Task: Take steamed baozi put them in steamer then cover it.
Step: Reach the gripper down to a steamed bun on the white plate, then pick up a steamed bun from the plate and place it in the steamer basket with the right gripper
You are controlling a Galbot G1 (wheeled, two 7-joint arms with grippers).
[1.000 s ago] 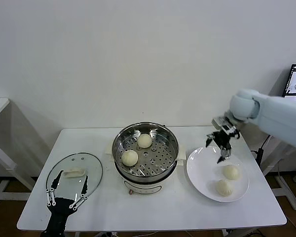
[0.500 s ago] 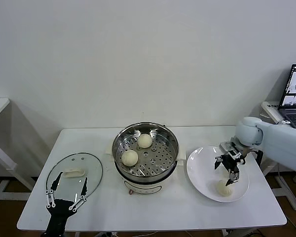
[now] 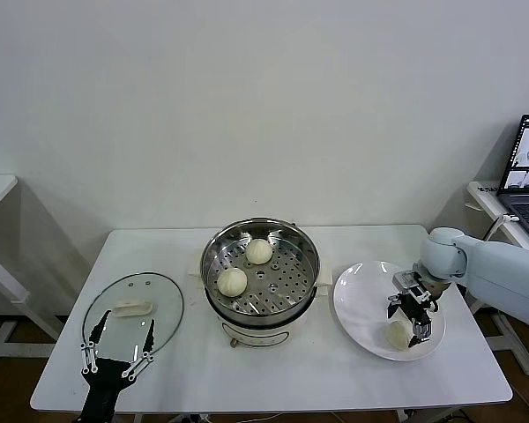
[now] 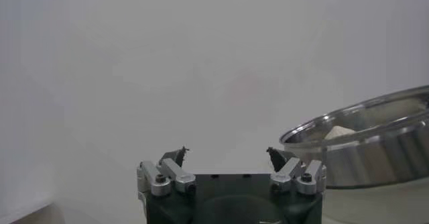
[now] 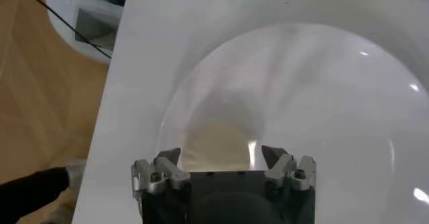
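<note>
While the table [image 3: 273,370] carries everything, the steamer [image 3: 260,304] at its middle holds two baozi [image 3: 232,281] already; the glass lid [image 3: 132,304] is left off. On the plate [image 3: 361,304], two more are judged waiting. Right gripper [image 3: 412,319] jaws are spread around one bun [image 5: 216,148], not clenched; centred, gentle closing is advised. Left gripper [image 3: 116,354], parked near the lid, jaws released.

R pincer [image 3: 412,317] came down from above the far rim of the white plate [image 3: 357,304] to sit low over it, jaws wide, straddling one baozi [image 5: 216,145]. Other bun now hidden in head view; near one [image 3: 397,334] shows.
</note>
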